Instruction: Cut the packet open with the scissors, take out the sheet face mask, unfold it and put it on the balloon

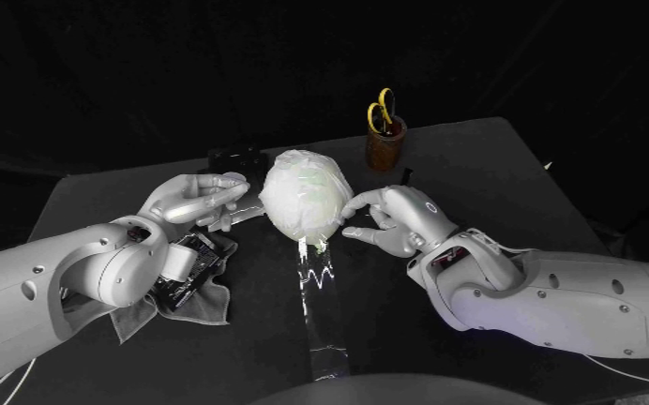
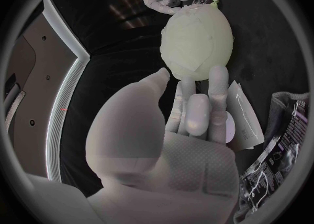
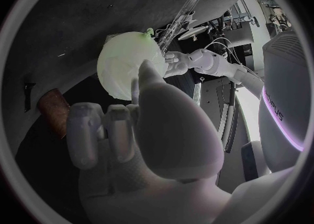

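Black table (image 1: 514,171); balloon (image 1: 306,201) beside right robot hand (image 1: 395,222).

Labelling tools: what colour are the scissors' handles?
Yellow; the scissors stand in a brown holder, clearest in the head view.

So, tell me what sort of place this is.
Probably a robot lab test bench: a black table, a balloon between the left hand and right hand, scissors in a holder.

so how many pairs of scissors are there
1: the scissors stand handles-up in the brown holder behind the balloon. Another could be hidden inside it.
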You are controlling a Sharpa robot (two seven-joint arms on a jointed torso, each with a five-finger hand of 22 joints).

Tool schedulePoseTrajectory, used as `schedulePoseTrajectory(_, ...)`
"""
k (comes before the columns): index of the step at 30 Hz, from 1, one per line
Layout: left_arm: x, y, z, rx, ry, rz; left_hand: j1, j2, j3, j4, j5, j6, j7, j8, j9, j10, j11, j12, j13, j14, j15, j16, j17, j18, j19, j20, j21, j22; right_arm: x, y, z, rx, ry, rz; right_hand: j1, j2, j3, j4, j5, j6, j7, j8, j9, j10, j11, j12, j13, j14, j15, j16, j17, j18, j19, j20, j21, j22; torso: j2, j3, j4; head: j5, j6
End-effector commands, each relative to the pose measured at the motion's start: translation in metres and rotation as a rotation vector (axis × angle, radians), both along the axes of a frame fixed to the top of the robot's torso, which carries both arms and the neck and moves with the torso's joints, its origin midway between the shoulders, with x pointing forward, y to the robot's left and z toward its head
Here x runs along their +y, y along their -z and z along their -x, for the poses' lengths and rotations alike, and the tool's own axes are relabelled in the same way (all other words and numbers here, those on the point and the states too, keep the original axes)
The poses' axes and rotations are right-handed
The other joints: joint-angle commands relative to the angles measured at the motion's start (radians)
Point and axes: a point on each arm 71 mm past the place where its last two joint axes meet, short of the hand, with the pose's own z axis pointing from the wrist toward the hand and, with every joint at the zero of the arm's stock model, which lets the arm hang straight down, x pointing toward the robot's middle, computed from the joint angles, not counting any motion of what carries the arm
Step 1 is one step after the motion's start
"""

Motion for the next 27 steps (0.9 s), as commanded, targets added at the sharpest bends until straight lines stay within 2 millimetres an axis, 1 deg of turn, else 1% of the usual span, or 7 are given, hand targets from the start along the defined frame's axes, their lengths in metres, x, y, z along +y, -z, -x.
schedulePoseTrajectory(1, -0.002, -0.001, 0.000, -0.008, 0.009, 0.011, 0.009, 0.001, -0.004, 0.002, -0.002, 0.000, 0.000, 0.007, -0.001, 0.009, 0.000, -0.006, -0.001, 0.007, -0.002, 0.007, 0.001, 0.012, 0.006, 0.001, 0.004, 0.001, 0.002, -0.001, 0.000, -0.036, 0.002, -0.020, 0.009, 0.004, 0.012, 0.000, -0.001, 0.009, 0.000, -0.010, -0.006, 0.104, 0.003, 0.000, 0.263, 0.104, 0.004, 0.004, 0.263, 0.003, 0.067, 0.010, 0.005, 0.241, 0.001, -0.0005, 0.0010, -0.001, 0.000)
schedulePoseTrajectory(8, -0.001, -0.001, 0.000, -0.007, 0.009, 0.011, 0.009, 0.001, -0.004, 0.002, -0.002, 0.000, 0.000, 0.007, -0.001, 0.009, 0.000, -0.006, -0.001, 0.007, -0.002, 0.007, 0.001, 0.012, 0.006, 0.001, 0.004, 0.001, 0.006, 0.001, -0.003, -0.040, 0.003, -0.019, 0.005, 0.014, 0.032, 0.001, -0.001, 0.023, -0.002, -0.022, -0.018, 0.104, 0.003, 0.000, 0.263, 0.104, 0.004, 0.004, 0.263, 0.003, 0.068, 0.011, 0.007, 0.241, 0.001, -0.0009, 0.0012, -0.001, -0.001)
schedulePoseTrajectory(15, -0.001, -0.002, 0.001, -0.007, 0.010, 0.011, 0.009, 0.001, -0.004, 0.002, -0.002, 0.000, 0.000, 0.007, -0.001, 0.009, 0.000, -0.006, -0.001, 0.007, -0.002, 0.007, 0.001, 0.012, 0.006, 0.001, 0.004, 0.001, 0.008, 0.004, -0.006, -0.033, 0.008, -0.010, 0.000, 0.018, 0.041, 0.002, -0.001, 0.033, -0.004, -0.026, -0.023, 0.104, 0.001, 0.000, 0.263, 0.104, 0.003, 0.004, 0.263, 0.002, 0.070, 0.012, 0.010, 0.242, 0.000, -0.0008, 0.0004, -0.002, -0.002)
schedulePoseTrajectory(25, -0.001, -0.002, 0.001, -0.006, 0.011, 0.012, 0.009, 0.001, -0.004, 0.002, -0.002, 0.000, 0.000, 0.007, -0.001, 0.009, 0.000, -0.006, -0.001, 0.007, -0.002, 0.007, 0.001, 0.012, 0.006, 0.001, 0.004, 0.001, 0.014, 0.008, -0.009, -0.014, -0.006, 0.006, -0.008, 0.015, 0.061, -0.002, -0.002, 0.068, -0.016, -0.026, -0.029, 0.104, -0.009, 0.000, 0.263, 0.104, -0.004, 0.004, 0.263, 0.000, 0.074, 0.008, 0.018, 0.245, 0.000, -0.0011, 0.0001, -0.006, -0.003)
schedulePoseTrajectory(27, -0.002, -0.002, 0.001, -0.006, 0.011, 0.012, 0.009, 0.001, -0.004, 0.002, -0.002, 0.000, 0.000, 0.007, -0.001, 0.009, 0.000, -0.006, -0.001, 0.007, -0.002, 0.007, 0.001, 0.012, 0.006, 0.001, 0.004, 0.001, 0.016, 0.008, -0.009, -0.010, -0.010, 0.011, -0.008, 0.014, 0.068, -0.005, -0.002, 0.081, -0.022, -0.024, -0.030, 0.104, -0.014, 0.000, 0.263, 0.104, -0.007, 0.004, 0.263, -0.001, 0.076, 0.005, 0.021, 0.246, 0.000, -0.0013, 0.0003, -0.007, -0.003)
